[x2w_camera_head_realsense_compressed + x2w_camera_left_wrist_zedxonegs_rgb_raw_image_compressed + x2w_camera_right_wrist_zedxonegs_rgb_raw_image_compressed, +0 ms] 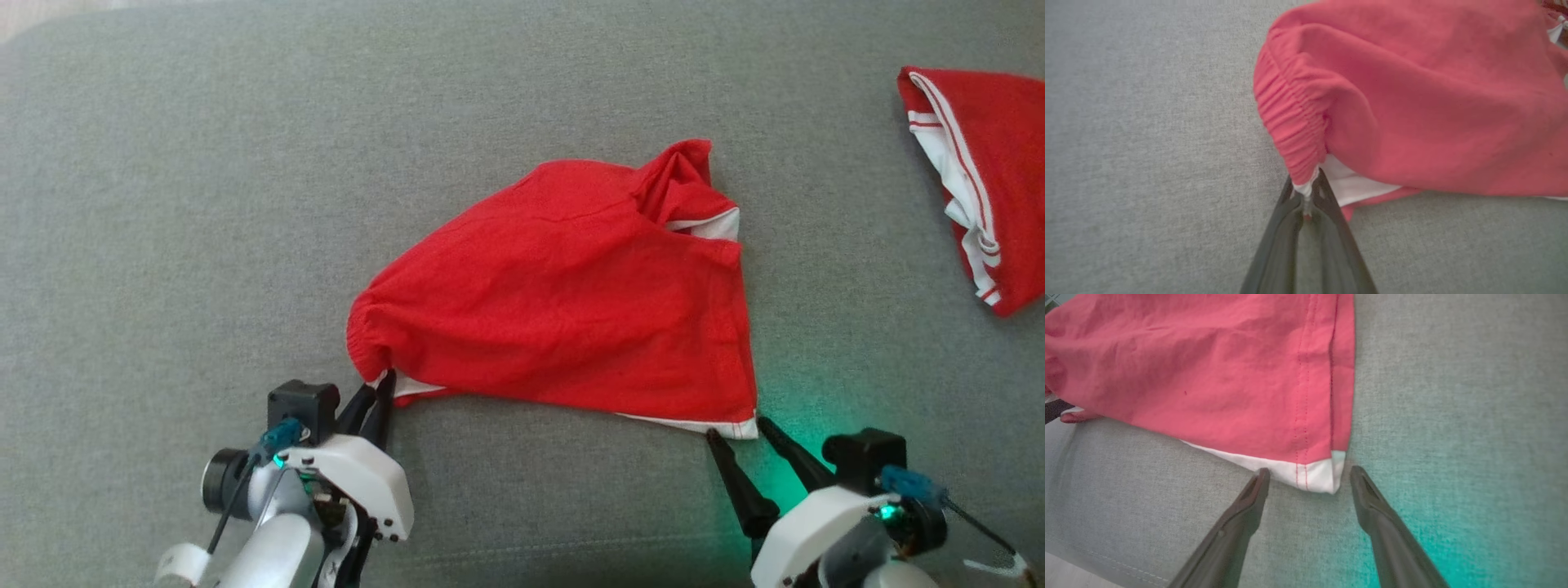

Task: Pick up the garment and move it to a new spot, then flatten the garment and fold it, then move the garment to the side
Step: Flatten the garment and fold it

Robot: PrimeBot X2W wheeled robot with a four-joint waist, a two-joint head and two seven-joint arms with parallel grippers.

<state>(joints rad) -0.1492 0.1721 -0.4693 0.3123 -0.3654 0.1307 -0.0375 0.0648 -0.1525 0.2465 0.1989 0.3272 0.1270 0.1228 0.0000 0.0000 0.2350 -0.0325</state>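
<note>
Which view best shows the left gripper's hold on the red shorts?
Left wrist view: the left gripper pinches the waistband corner of the shorts, close up. Head view shows that small; right wrist view, the hem corner.

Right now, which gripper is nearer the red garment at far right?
Right. The right gripper sits down-left of the far garment; the left gripper, shut on the middle garment, is farther left.

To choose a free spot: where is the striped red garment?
The striped garment lies at the head view's upper right edge, on the grey surface, apart from the red shorts.
</note>
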